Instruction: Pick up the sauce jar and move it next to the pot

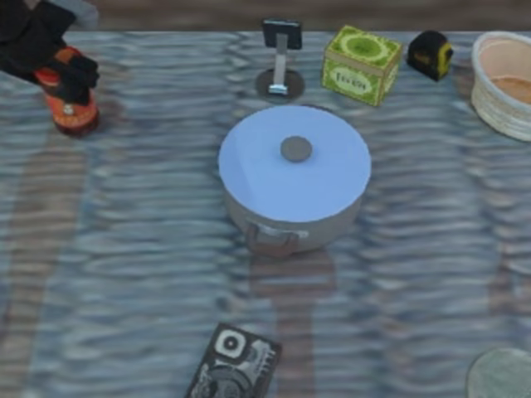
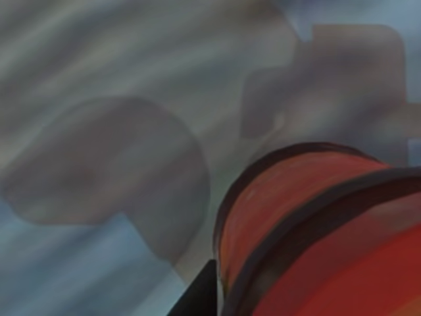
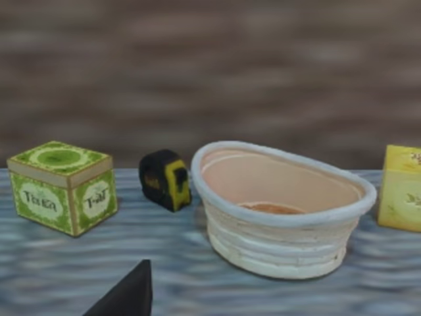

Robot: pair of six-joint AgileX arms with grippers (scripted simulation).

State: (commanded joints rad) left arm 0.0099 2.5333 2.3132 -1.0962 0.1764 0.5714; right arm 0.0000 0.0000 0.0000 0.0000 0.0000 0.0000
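Observation:
The sauce jar, with its orange-red lid and label, is at the table's far left, well away from the pot. My left gripper is shut on its top, and the jar leans slightly. Up close, the left wrist view is filled by the jar with one dark fingertip against its side. The grey pot with its pale-blue lid and dark knob stands mid-table. My right gripper is outside the top view; one fingertip shows in the right wrist view, with nothing beside it.
Behind the pot are a small stand, a green tea box and a black-yellow tape measure. A beige bowl sits far right. A dark patterned box and a grey disc lie at the front edge.

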